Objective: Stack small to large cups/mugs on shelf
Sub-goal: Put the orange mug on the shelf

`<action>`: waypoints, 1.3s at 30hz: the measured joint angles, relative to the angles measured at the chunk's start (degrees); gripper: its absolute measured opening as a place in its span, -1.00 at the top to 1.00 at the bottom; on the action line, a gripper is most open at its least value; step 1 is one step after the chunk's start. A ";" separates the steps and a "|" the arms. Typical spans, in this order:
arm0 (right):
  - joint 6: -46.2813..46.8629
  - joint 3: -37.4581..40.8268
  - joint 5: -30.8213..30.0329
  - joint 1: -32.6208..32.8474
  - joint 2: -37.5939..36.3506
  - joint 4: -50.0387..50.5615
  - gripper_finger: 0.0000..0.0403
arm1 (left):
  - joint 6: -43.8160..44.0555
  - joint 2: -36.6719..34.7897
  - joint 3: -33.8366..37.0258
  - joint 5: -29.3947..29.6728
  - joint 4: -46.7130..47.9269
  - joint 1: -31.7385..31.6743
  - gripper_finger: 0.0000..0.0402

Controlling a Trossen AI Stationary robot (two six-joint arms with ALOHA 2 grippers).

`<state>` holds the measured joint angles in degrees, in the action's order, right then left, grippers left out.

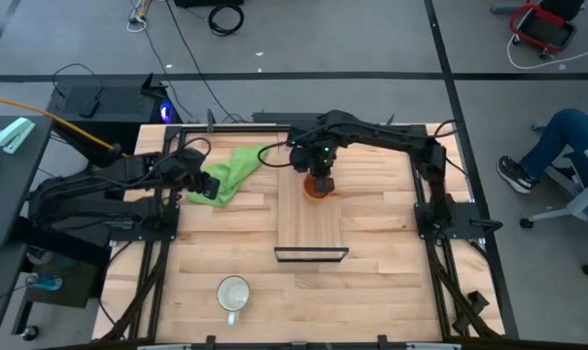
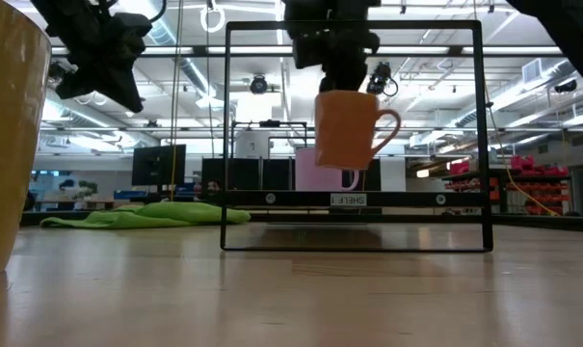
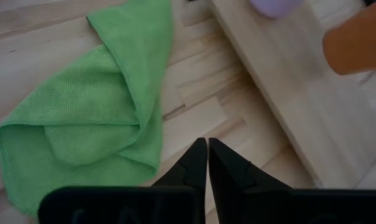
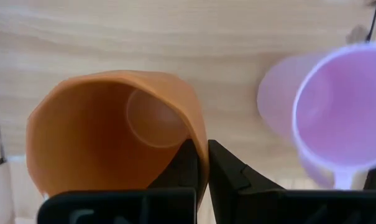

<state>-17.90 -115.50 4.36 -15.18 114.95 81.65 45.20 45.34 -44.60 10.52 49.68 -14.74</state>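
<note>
right claw (image 2: 341, 69), clamped on the orange mug's (image 2: 349, 127) rim, holds it above the shelf (image 1: 310, 226); next, lower beside the purple mug (image 4: 337, 124).

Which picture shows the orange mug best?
The low view: the orange mug hangs whole, handle showing, from the right gripper. The right wrist view looks inside it, the high view mostly hides it, and the left wrist view catches only an edge.

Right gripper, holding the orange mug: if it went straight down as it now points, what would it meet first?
Most likely the shelf: the right gripper holds the orange mug clear above the plank, with the purple mug off to one side, though depth is unclear.
</note>
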 joint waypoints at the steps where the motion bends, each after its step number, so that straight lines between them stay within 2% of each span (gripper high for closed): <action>1: -0.25 0.00 0.35 -0.03 0.29 -0.91 0.92 | -0.36 0.58 0.00 -0.01 -0.03 -0.02 0.90; 15: -4.82 0.00 4.33 0.75 2.51 -4.07 0.92 | -1.45 6.78 0.00 -0.02 -0.60 0.00 0.89; 27: -5.49 0.04 0.80 1.19 5.14 -3.30 0.92 | -0.86 6.83 0.00 -0.02 -2.40 0.00 0.91; 39: -5.65 0.04 0.79 1.21 5.62 -3.56 0.92 | -0.49 6.80 0.00 -0.02 -2.61 0.00 0.92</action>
<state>-23.55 -115.46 5.15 -13.98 120.57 78.08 44.71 52.14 -44.60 10.50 47.07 -14.74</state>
